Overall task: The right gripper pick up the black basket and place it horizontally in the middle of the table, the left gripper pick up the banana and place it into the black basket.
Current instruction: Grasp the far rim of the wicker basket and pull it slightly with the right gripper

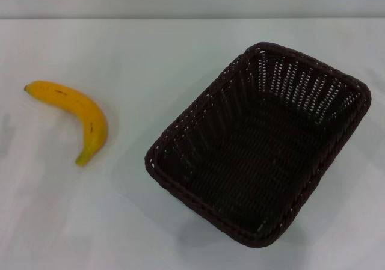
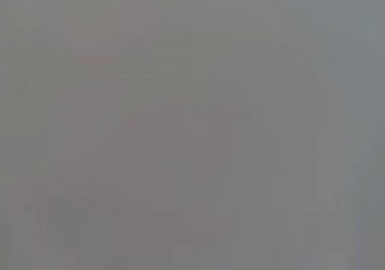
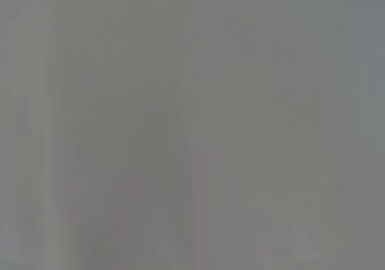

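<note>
In the head view the black basket (image 1: 258,144) sits on the white table (image 1: 150,53), right of centre. It is empty and turned at a slant, one corner towards the far side. The yellow banana (image 1: 75,110) lies on the table at the left, well apart from the basket, its dark stem tip to the far left. Neither the left gripper nor the right gripper shows in any view. Both wrist views show only a plain grey field.
The table's far edge runs across the top of the head view, with a pale wall behind it. Bare tabletop lies between the banana and the basket and along the near edge.
</note>
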